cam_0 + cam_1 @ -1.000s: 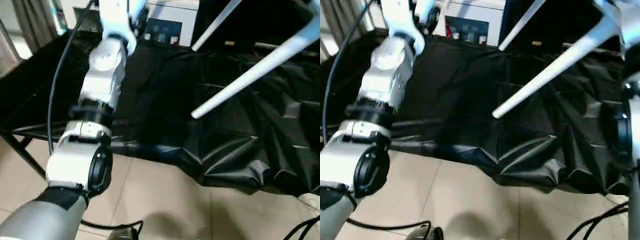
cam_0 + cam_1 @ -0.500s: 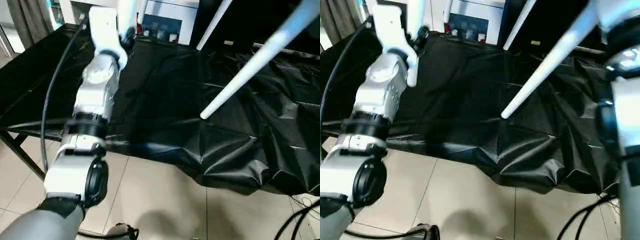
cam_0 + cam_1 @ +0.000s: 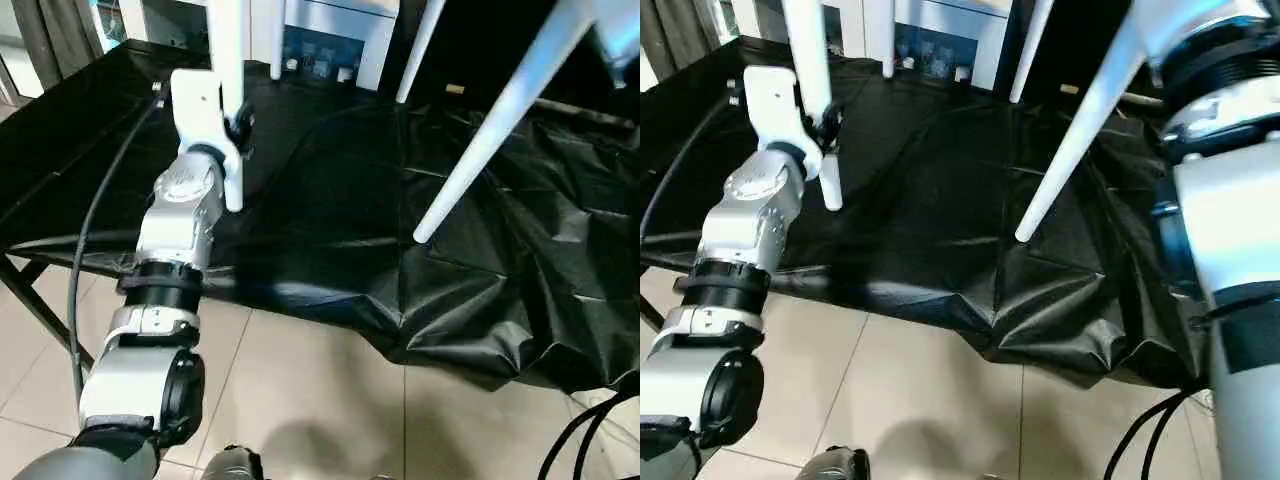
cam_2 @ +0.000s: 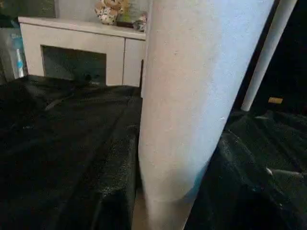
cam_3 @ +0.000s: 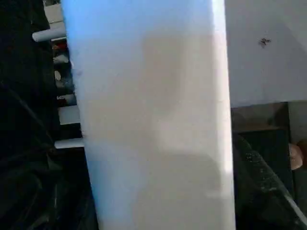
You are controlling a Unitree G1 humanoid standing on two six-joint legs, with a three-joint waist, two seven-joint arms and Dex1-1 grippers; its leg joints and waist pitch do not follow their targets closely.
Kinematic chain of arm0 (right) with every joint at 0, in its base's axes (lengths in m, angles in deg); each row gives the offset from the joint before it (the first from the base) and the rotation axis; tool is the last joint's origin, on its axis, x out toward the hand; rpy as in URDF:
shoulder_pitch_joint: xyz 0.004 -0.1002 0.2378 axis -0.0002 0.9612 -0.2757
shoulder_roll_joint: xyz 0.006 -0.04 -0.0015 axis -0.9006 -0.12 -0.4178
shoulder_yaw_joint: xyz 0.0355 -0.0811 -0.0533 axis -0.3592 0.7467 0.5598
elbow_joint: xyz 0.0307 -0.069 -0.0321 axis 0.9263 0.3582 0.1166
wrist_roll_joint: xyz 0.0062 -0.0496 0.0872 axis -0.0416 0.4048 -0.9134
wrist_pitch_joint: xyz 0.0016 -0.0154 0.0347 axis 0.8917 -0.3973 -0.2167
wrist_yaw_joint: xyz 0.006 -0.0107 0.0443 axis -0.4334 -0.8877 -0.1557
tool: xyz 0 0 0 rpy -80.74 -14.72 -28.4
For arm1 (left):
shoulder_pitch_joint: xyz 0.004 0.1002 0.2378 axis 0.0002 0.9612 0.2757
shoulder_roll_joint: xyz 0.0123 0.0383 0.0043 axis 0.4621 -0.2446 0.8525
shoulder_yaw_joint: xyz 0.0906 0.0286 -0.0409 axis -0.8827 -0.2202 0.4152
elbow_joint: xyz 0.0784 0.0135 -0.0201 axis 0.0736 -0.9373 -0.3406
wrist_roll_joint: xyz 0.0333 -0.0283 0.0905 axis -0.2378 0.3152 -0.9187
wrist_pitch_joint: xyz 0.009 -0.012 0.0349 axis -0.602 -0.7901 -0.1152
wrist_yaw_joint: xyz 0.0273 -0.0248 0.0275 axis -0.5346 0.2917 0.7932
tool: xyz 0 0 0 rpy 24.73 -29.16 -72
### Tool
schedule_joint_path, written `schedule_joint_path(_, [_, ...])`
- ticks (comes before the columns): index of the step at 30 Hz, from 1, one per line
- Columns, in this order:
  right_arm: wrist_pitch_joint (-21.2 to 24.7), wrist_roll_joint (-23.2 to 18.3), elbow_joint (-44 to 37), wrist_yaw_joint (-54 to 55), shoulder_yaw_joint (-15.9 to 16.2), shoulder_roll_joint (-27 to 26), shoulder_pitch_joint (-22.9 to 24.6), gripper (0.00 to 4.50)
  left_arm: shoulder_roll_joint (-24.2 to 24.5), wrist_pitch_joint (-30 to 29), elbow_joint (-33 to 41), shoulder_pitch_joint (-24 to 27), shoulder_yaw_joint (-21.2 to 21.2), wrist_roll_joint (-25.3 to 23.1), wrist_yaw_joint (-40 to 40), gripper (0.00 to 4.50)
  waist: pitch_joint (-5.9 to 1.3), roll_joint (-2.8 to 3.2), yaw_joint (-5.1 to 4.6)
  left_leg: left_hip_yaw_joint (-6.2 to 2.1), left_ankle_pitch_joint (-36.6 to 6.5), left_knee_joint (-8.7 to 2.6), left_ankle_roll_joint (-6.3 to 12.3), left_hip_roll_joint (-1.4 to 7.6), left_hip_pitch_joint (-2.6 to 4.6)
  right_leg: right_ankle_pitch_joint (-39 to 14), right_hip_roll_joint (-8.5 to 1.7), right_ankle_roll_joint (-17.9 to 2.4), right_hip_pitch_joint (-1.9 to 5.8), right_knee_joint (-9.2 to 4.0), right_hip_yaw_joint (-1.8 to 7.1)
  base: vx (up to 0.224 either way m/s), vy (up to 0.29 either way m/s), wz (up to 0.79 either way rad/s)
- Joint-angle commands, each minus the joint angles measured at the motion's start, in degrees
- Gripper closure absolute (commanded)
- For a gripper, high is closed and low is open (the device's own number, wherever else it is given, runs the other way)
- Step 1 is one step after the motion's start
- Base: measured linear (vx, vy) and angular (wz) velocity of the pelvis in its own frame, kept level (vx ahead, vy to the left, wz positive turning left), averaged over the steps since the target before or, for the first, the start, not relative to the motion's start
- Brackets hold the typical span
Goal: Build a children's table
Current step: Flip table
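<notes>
Leg (image 3: 228, 120) upright against left hand (image 3: 236, 130)

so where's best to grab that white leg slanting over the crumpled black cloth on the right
Mid-shaft of the slanting leg, from the side, judging by its pose: the smooth round tube narrows toward its free lower tip, which rests on the black cloth, so a grip nearer the thicker part should slip less.

White legs (image 3: 490, 140) over black drape (image 3: 330, 230)

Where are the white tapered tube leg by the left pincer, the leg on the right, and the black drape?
white tapered tube leg by the left pincer (image 3: 226, 90), left eye view, mid shaft
right white leg (image 3: 480, 140), left eye view, mid shaft
black drape (image 3: 330, 210), left eye view, flat middle
</notes>
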Motion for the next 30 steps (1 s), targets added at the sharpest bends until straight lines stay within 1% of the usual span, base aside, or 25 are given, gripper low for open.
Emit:
schedule_joint_path(1, [0.3, -2.6, 4.0, -9.9, -0.4, -1.7, 4.3, 1.94, 0.4, 0.2, 2.9, -1.8, -0.2, 0.6, -0.2, 2.68, -4.6, 1.66, -1.52, -3.25, -30.7, -5.02, -10.42, 4.21, 5.16, -10.0, -2.68, -9.2, -0.98, -4.22, 1.88, 0.0, 0.0, 0.0])
schedule_joint_path(2, [0.4, -2.9, 3.9, -10.2, -0.5, -2.0, 4.4, 1.94, 0.6, 0.1, 3.0, -1.4, -0.4, 0.7, -1.0, 2.68, -4.65, 1.58, -1.59, -3.29, -30.4, -5.11, -10.79, 4.22, 5.13, -9.1, -2.59, -9.1, -0.94, -4.08, 1.79, 0.0, 0.0, 0.0])
schedule_joint_path(3, [0.4, -2.9, 3.9, -10.2, -0.6, -2.0, 4.4, 1.83, 0.6, 0.0, 3.0, -1.4, -0.4, 0.7, -1.1, 2.69, -4.69, 1.53, -1.62, -3.24, -30.4, -5.05, -10.69, 4.18, 5.14, -8.6, -2.58, -9.1, -0.92, -4.04, 1.81, 0.0, 0.0, 0.0])
schedule_joint_path(4, [0.3, -2.8, 3.8, -10.3, -0.5, -2.1, 4.6, 1.68, 0.6, 0.1, 2.9, -1.3, -0.5, 0.7, -1.3, 2.71, -4.65, 1.45, -1.76, -3.27, -30.1, -5.08, -10.33, 4.17, 4.93, -7.9, -2.66, -9.3, -0.8, -4.03, 1.87, 0.0, 0.0, 0.0])
schedule_joint_path(5, [0.1, -2.8, 3.7, -10.5, -0.4, -2.2, 4.7, 1.68, 0.6, -0.2, 3.2, -1.1, -0.6, 0.7, -1.4, 2.71, -4.71, 1.49, -1.81, -3.24, -29.8, -5.07, -10.35, 4.2, 5.01, -7.5, -2.69, -9.4, -0.83, -4.01, 1.87, 0.0, 0.0, 0.0])
schedule_joint_path(6, [0.0, -2.7, 3.6, -10.6, -0.4, -2.3, 4.9, 1.54, 0.7, -0.3, 3.3, -1.0, -0.7, 0.8, -1.5, 2.72, -4.7, 1.46, -1.93, -3.23, -29.6, -5.05, -10.36, 4.15, 4.97, -7.1, -2.64, -9.7, -0.79, -3.97, 1.84, 0.0, 0.0, 0.0])
schedule_joint_path(7, [-0.3, -2.5, 3.6, -10.8, -0.4, -2.4, 5.1, 1.45, 0.7, -0.5, 3.6, -0.8, -0.9, 0.9, -1.7, 2.73, -4.74, 1.26, -2.02, -3.21, -29.5, -5.03, -10.39, 4.16, 4.96, -7.2, -2.65, -9.8, -0.75, -3.95, 1.82, 0.0, 0.0, 0.0])
schedule_joint_path(8, [-0.4, -2.4, 3.5, -10.9, -0.4, -2.5, 5.2, 1.39, 0.7, -0.7, 3.7, -0.7, -1.0, 0.9, -1.7, 2.73, -4.75, 1.22, -2.04, -3.21, -29.6, -5.0, -10.39, 4.16, 4.92, -7.3, -2.71, -9.8, -0.71, -3.94, 1.82, 0.0, 0.0, 0.0])
schedule_joint_path(9, [-0.6, -2.5, 3.4, -11.2, -0.5, -2.6, 5.4, 1.32, 0.8, -0.7, 3.7, -0.7, -1.0, 0.9, -1.7, 2.73, -4.82, 1.13, -2.16, -3.29, -29.3, -4.93, -9.98, 4.11, 4.73, -7.3, -2.86, -9.9, -0.46, -3.91, 1.86, 0.0, 0.0, 0.0])
schedule_joint_path(11, [-0.7, -2.6, 3.3, -11.5, -0.6, -2.7, 5.5, 1.2, 0.9, -0.8, 3.7, -0.8, -1.0, 1.0, -1.8, 2.73, -4.8, 1.1, -2.36, -3.29, -28.8, -4.89, -9.52, 4.14, 4.65, -7.2, -2.87, -10.2, -0.42, -3.97, 1.87, 0.0, 0.0, 0.0])
schedule_joint_path(12, [-0.7, -2.6, 3.3, -11.5, -0.6, -2.7, 5.5, 1.07, 0.9, -0.8, 3.7, -0.8, -1.0, 1.0, -1.8, 2.73, -4.77, 1.1, -2.49, -3.28, -28.6, -4.87, -9.28, 4.12, 4.61, -7.3, -2.86, -10.5, -0.38, -3.98, 1.88, 0.0, 0.0, 0.0])
schedule_joint_path(13, [-0.7, -2.8, 3.2, -11.7, -0.8, -2.8, 5.7, 0.87, 1.0, -0.8, 3.7, -0.8, -1.0, 1.0, -1.8, 2.75, -4.76, 1.12, -2.54, -3.27, -28.7, -4.85, -9.22, 4.13, 4.64, -7.5, -2.86, -10.6, -0.42, -4.03, 1.88, 0.0, 0.0, 0.0])
schedule_joint_path(14, [-0.9, -3.0, 2.8, -11.8, -1.2, -2.9, 5.9, 0.82, 1.3, -0.8, 3.6, -0.8, -1.1, 0.9, -2.0, 2.75, -4.75, 1.29, -2.67, -3.29, -29.1, -4.88, -9.32, 4.15, 4.71, -7.6, -2.76, -10.8, -0.47, -4.04, 1.86, 0.0, 0.0, 0.0])
schedule_joint_path(15, [-0.9, -3.0, 2.8, -11.8, -1.2, -2.9, 5.9, 0.82, 1.3, -0.8, 3.6, -0.8, -1.1, 0.9, -2.0, 2.75, -4.76, 1.27, -2.7, -3.3, -29.2, -4.88, -9.35, 4.14, 4.71, -7.7, -2.73, -10.9, -0.47, -4.02, 1.85, 0.0, 0.0, 0.0])
schedule_joint_path(17, [-1.9, -3.8, 2.3, -13.1, -1.7, -3.2, 6.1, 0.6, 1.6, -0.8, 3.4, -0.8, -1.2, 0.7, -2.0, 2.75, -4.81, 1.28, -2.76, -3.36, -29.4, -4.9, -9.41, 4.17, 4.75, -7.5, -2.79, -11.0, -0.44, -3.99, 1.83, 0.0, 0.0, 0.0])
schedule_joint_path(19, [-2.2, -4.4, 1.9, -13.1, -2.1, -3.4, 6.2, 0.6, 1.8, -0.8, 3.4, -0.8, -1.3, 0.4, -2.0, 2.75, -4.79, 1.29, -2.91, -3.36, -29.2, -4.93, -9.36, 4.15, 4.67, -7.2, -2.75, -11.1, -0.4, -3.95, 1.81, 0.0, 0.0, 0.0])
schedule_joint_path(21, [-3.2, -5.5, 1.3, -13.4, -2.8, -3.6, 6.3, 0.6, 2.0, -0.7, 3.4, -0.9, -1.4, 0.2, -1.9, 2.75, -4.81, 1.26, -3.03, -3.28, -29.5, -4.83, -9.31, 4.16, 4.85, -7.5, -2.81, -11.4, -0.52, -4.04, 1.83, 0.0, 0.0, 0.0])
schedule_joint_path(22, [-3.7, -6.4, 1.0, -13.8, -3.5, -3.8, 6.3, 0.6, 2.1, -0.6, 3.3, -0.9, -1.5, 0.0, -1.8, 2.75, -4.85, 1.15, -3.07, -3.33, -29.3, -4.78, -9.01, 4.16, 4.71, -7.5, -2.9, -11.4, -0.34, -4.01, 1.85, 0.0, 0.0, 0.0])
schedule_joint_path(23, [-3.5, -8.6, 0.3, -14.2, -5.4, -4.2, 6.1, 0.6, 2.4, -0.3, 3.3, -0.8, -1.7, -0.3, -1.7, 2.75, -4.83, 1.16, -3.06, -3.31, -29.2, -4.78, -8.88, 4.15, 4.71, -7.5, -2.88, -11.5, -0.35, -4.05, 1.84, 0.0, 0.0, 0.0])
schedule_joint_path(24, [-3.5, -8.7, 0.3, -14.2, -5.4, -4.2, 6.1, 0.6, 2.4, -0.3, 3.3, -0.8, -1.7, -0.3, -1.7, 2.75, -4.86, 1.17, -3.1, -3.32, -28.7, -4.73, -8.41, 4.18, 4.65, -7.0, -2.97, -11.6, -0.24, -4.02, 1.9, 0.0, 0.0, 0.0])
schedule_joint_path(25, [-4.0, -10.6, -0.4, -15.0, -7.1, -4.5, 6.0, 0.6, 2.6, -0.1, 3.3, -0.7, -1.8, -0.4, -1.8, 2.75, -4.93, 1.03, -3.1, -3.24, -28.0, -4.69, -7.85, 4.19, 4.62, -6.5, -2.94, -11.8, -0.15, -3.98, 1.89, 0.0, 0.0, 0.0])
schedule_joint_path(26, [-3.6, -12.5, -1.0, -15.5, -8.9, -4.8, 5.7, 0.6, 2.8, 0.0, 3.4, -0.7, -1.8, -0.3, -2.0, 2.75, -4.88, 1.06, -3.12, -3.28, -27.6, -4.72, -7.67, 4.21, 4.53, -6.2, -2.95, -11.9, -0.1, -3.92, 1.88, 0.0, 0.0, 0.0])
schedule_joint_path(28, [-4.4, -16.7, -2.5, -16.1, -12.5, -5.4, 5.2, 0.6, 3.4, 0.6, 3.5, -0.4, -2.3, -0.6, -2.9, 2.75, -5.08, 1.0, -3.22, -3.23, -24.6, -4.67, -6.11, 4.22, 4.16, -3.6, -2.99, -12.5, 0.42, -3.59, 1.82, 0.0, 0.0, 0.0])
schedule_joint_path(29, [-4.7, -17.9, -2.9, -16.3, -13.5, -5.5, 5.0, 0.6, 3.7, 0.8, 3.6, -0.3, -2.5, -0.8, -3.2, 2.75, -5.17, 1.02, -3.16, -3.23, -23.2, -4.62, -5.73, 4.26, 4.11, -2.5, -2.98, -12.8, 0.58, -3.44, 1.76, 0.0, 0.0, 0.0])
schedule_joint_path(30, [-4.1, -21.5, -4.3, -17.5, -16.3, -5.9, 4.3, 0.6, 4.4, 0.6, 4.1, 0.1, -2.7, -1.0, -3.9, 2.75, -5.28, 1.21, -3.07, -3.12, -20.6, -4.49, -4.93, 4.24, 4.03, 0.0, -2.93, -13.3, 0.68, -3.17, 1.7, 0.0, 0.0, 0.0])
